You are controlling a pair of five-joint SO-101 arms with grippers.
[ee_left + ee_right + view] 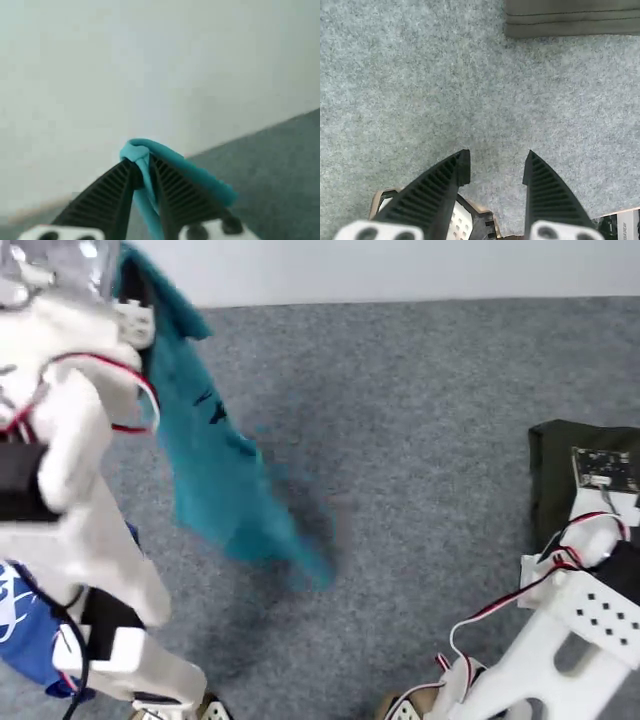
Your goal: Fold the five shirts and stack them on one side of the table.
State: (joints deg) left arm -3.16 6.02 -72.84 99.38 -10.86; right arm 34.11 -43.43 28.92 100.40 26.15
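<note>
1. Left gripper: raised high at the far left. The jaws are pinched narrow on a bunched fold of the teal shirt.
2. Teal shirt: hangs from that grip and drapes down and to the right. Its lower end reaches the left-centre of the table; whether it touches the surface cannot be told.
3. Right gripper: jaws parted wide and holding nothing, pointed down over bare table on the right side.
4. Dark shirt: olive, folded and lying flat at the right edge of the table. It sits just beyond the right arm and apart from the right gripper's tips.
5. Blue shirt: has a white print and lies at the near left corner, partly covered by the left arm.
6. Table: grey, felt-like surface, with a pale wall behind the far edge.
7. Both arms: white shells with red and white wires along them.
</note>
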